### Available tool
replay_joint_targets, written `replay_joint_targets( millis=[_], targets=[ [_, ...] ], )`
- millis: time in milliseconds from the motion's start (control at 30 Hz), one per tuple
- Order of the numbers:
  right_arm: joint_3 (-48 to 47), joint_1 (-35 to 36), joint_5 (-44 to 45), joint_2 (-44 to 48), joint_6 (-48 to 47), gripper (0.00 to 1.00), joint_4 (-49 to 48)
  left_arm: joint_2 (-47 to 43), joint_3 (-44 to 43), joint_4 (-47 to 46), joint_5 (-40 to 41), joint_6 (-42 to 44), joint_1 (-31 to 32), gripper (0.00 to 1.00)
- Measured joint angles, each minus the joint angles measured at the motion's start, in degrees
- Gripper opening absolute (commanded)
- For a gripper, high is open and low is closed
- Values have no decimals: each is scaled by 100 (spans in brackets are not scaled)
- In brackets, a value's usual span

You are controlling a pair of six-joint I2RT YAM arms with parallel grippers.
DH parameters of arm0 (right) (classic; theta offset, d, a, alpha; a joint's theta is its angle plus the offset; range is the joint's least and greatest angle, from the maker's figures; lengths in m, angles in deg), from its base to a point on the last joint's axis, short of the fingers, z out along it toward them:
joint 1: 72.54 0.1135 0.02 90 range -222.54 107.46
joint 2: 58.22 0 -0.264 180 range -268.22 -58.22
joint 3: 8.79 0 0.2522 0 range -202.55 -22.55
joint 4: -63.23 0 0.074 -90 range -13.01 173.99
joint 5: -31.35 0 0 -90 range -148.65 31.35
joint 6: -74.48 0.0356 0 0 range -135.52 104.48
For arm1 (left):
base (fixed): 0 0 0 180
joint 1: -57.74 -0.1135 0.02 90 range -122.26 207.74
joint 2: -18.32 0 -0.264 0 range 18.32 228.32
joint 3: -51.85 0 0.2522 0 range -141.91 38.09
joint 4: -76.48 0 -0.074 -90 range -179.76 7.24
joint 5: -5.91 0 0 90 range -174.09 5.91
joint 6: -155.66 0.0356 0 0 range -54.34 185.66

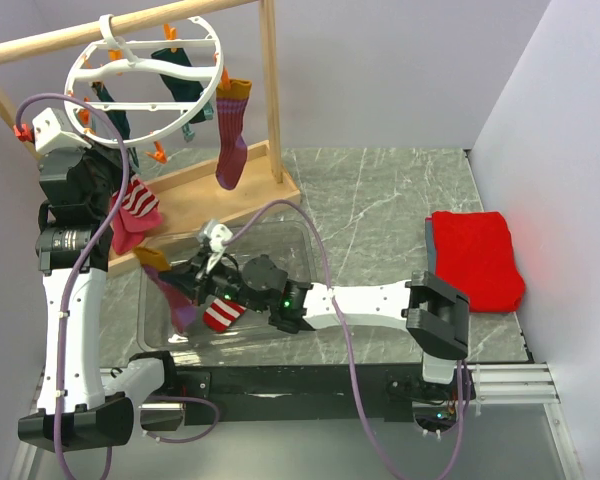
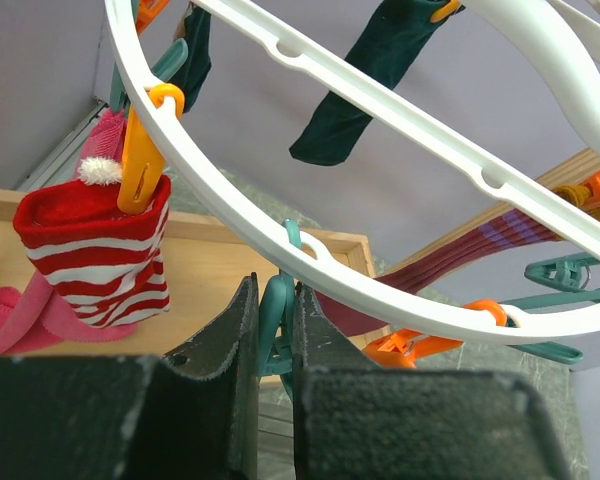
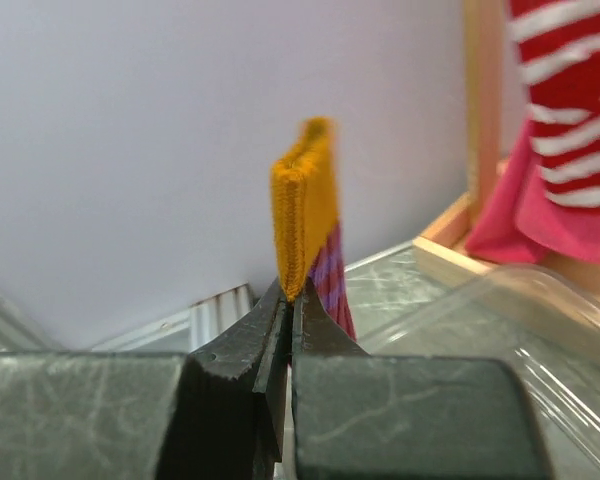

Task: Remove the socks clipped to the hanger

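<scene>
The hanger (image 1: pixel 145 62) was white, with an orange clip (image 2: pixel 140 165) and a teal clip (image 2: pixel 276 320). The striped sock (image 2: pixel 100 255) was red and white, the teal sock (image 2: pixel 365 90) dark, the pink sock (image 1: pixel 123 236) plain. The purple sock (image 3: pixel 305 215) had an orange cuff. The cloth (image 1: pixel 475 260) was red.

Pale lavender walls (image 1: pixel 400 70) enclose grey marbled tabletop (image 1: pixel 380 200).

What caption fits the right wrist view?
Right gripper shut on the orange cuff of a purple sock, clear bin at right.

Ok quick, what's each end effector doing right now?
Left end effector: closed on a teal clip.
Right end effector: closed on a purple sock, at its orange cuff.
</scene>
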Motion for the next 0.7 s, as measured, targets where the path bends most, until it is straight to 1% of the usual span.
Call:
replay_joint_targets(
  millis=[133,233,367,533,700],
  targets=[
    [828,-164,267,33,188,0,-579,-15,33,-22,-33,-13,0,14],
    [1620,-376,520,39,328,0,-745,-33,85,-39,-59,-13,-2,15],
    [2437,-597,737,118,428,0,-870,-33,85,-44,-74,4,-2,16],
    [3077,-608,984,444,407,0,-1043,-35,85,-44,-74,46,-2,17],
    [3285,-597,1331,697,369,0,-1121,-44,87,-46,-92,76,-2,18]
  ],
)
